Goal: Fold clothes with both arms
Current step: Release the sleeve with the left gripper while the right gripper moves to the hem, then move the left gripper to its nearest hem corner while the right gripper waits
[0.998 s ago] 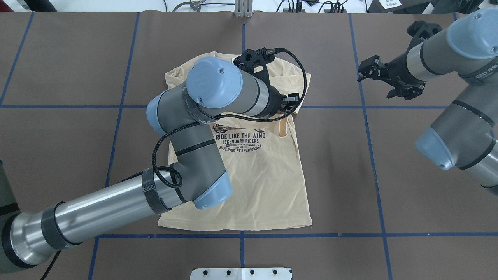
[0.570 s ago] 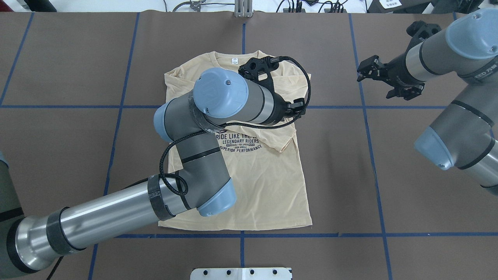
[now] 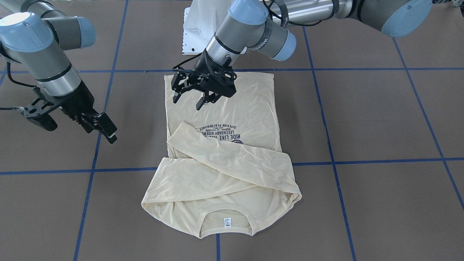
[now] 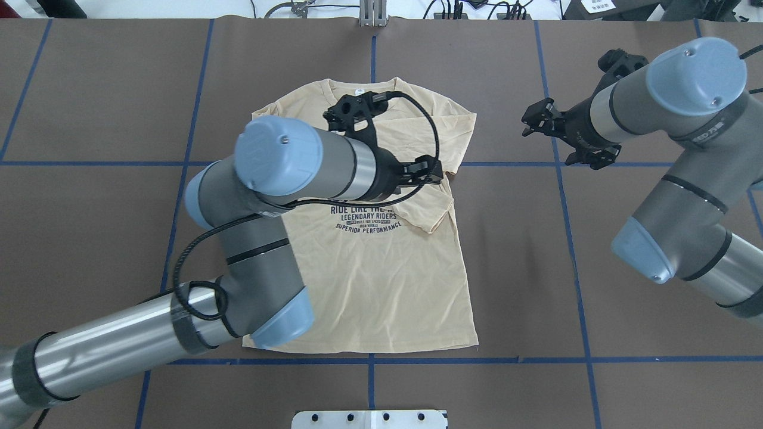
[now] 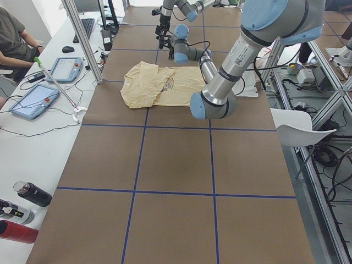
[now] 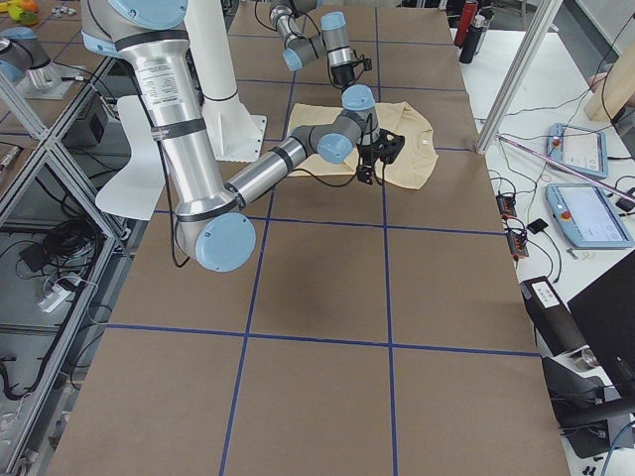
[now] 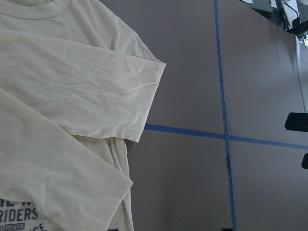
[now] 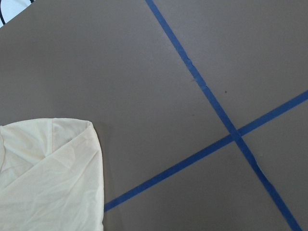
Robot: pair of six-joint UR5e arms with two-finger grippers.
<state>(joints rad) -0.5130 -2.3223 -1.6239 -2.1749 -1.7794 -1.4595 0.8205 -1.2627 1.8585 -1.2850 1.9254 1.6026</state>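
The cream-yellow T-shirt (image 4: pixel 387 274) lies flat on the brown table, collar and white neck label at the far side from me. Both long sleeves lie folded across its chest (image 3: pixel 232 154), partly covering the navy print. It also shows in the left wrist view (image 7: pixel 72 86) and the right wrist view (image 8: pixel 48 183). My left gripper (image 3: pixel 187 100) is open and empty, hovering above the shirt's body near the print; in the overhead view my left gripper (image 4: pixel 426 171) is over the shirt's right side. My right gripper (image 4: pixel 551 137) is open and empty above bare table, right of the shirt's shoulder, and it shows in the front view (image 3: pixel 103 127).
Blue tape lines (image 4: pixel 572 238) divide the table into squares. My white pedestal base (image 3: pixel 192 32) stands at the near edge. Tablets (image 5: pixel 33 99), bottles (image 5: pixel 27 195) and a seated person (image 5: pixel 14 38) are along the far side bench.
The left gripper let the sleeve drop onto the chest, then drew back left and up. The right arm moved left, closer to the shirt's shoulder.
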